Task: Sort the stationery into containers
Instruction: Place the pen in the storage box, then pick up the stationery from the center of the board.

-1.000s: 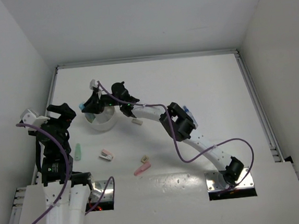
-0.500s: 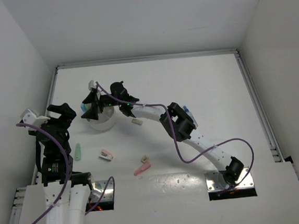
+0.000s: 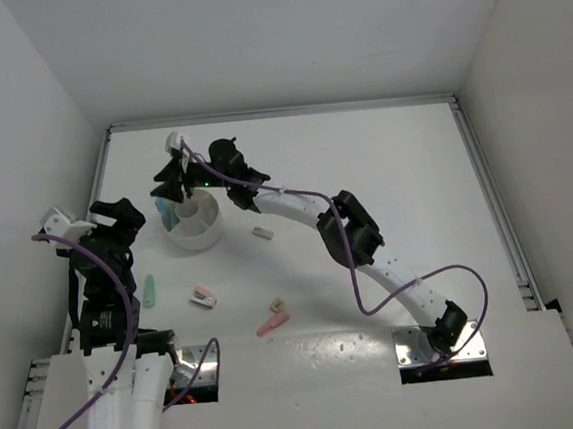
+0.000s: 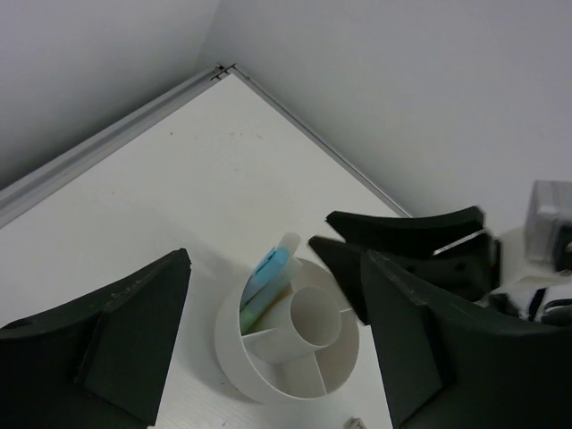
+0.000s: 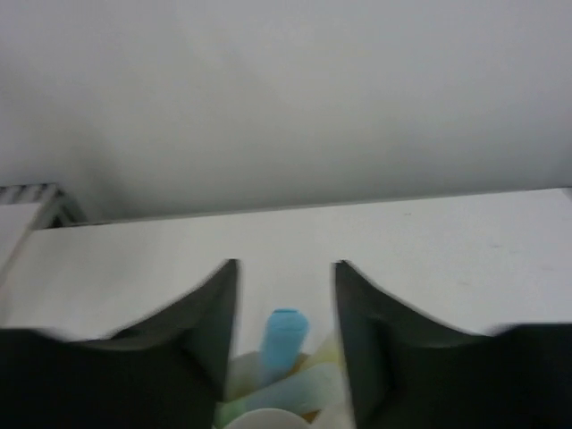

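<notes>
Reaching at full stretch with right gripper [image 3: 169, 183], hovering above left rim of bowl [image 3: 206, 240], fingers parted, nothing clamped. Holding left gripper [image 3: 118, 215] raised left of bowl, likewise parted.

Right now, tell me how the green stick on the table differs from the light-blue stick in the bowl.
The green stick lies flat on the table; the light-blue stick stands leaning in an outer compartment of the bowl. One is green and unsorted, the other blue and sorted. Both are short pastel sticks.
</notes>
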Robot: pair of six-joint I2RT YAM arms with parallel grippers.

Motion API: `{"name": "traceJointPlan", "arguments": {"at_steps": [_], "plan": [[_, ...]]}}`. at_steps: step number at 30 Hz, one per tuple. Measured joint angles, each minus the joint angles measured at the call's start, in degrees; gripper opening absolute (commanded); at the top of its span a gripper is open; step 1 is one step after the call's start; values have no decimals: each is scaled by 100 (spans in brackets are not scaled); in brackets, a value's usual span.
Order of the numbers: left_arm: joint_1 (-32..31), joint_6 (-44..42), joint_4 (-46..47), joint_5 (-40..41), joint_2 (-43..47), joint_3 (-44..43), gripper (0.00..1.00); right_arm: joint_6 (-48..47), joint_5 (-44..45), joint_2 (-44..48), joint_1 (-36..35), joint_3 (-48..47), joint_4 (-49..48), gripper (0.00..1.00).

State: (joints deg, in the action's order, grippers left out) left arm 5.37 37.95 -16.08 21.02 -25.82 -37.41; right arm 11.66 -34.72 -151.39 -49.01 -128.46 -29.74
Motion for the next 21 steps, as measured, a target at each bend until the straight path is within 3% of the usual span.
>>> {"name": "traceJointPlan", "arguments": {"at_steps": [1, 2, 3, 4, 5, 6, 7, 8, 10, 12, 13, 14, 15, 16, 17, 18, 20, 21], "plan": [[0, -7, 15, -20, -7, 0, 73, -118, 157, 105, 7, -28, 197, 0], [0, -15, 42, -59, -24, 0, 42, -319, 363, 190, 15, -92, 387, 0], [0, -13, 79, -120, -44, 0, 21, -472, 645, 278, 20, -192, 671, 0], [0, -11, 116, -192, -83, 2, 4, -614, 944, 391, 24, -267, 997, 0], [0, -57, 162, -310, -133, 9, 0, -734, 1274, 511, 37, -321, 1309, 0], [0, -98, 201, -452, -219, 11, 0, -872, 1606, 647, 48, -378, 1637, 14], [0, -120, 249, -586, -319, 11, 0, -1010, 1816, 785, 79, -437, 2011, 40], [0, -138, 306, -763, -461, 11, 0, -1167, 1915, 981, 125, -435, 2452, 75], [-37, -149, 380, -1158, -789, 13, 0, -1589, 2006, 1427, 247, -286, 3202, 84], [-129, -153, 461, -1519, -1167, 13, 0, -2098, 2177, 2081, 400, 203, 4074, 57], [-221, -175, 481, -1687, -1355, 9, 0, -2337, 2277, 2448, 472, 485, 4588, 31], [-315, -199, 468, -1818, -1539, -15, 0, -2535, 2367, 2671, 544, 669, 4894, 12], [-400, -223, 380, -1926, -1777, -79, 13, -2682, 2474, 2953, 629, 946, 5263, 1], [-459, -275, 306, -1987, -1980, -140, 32, -2785, 2570, 3215, 710, 1250, 5608, 1], [-503, -332, 227, -2039, -2120, -181, 56, -2870, 2638, 3414, 769, 1563, 5842, 7], [-531, -374, 136, -2061, -2205, -210, 82, -2953, 2712, 3617, 837, 1965, 6113, 32], [-540, -389, 31, -1993, -2216, -227, 94, -3093, 2763, 3770, 920, 2597, 6529, 58], [-540, -389, -17, -1943, -2194, -243, 94, -3150, 2765, 3762, 940, 2855, 6682, 72]]}}
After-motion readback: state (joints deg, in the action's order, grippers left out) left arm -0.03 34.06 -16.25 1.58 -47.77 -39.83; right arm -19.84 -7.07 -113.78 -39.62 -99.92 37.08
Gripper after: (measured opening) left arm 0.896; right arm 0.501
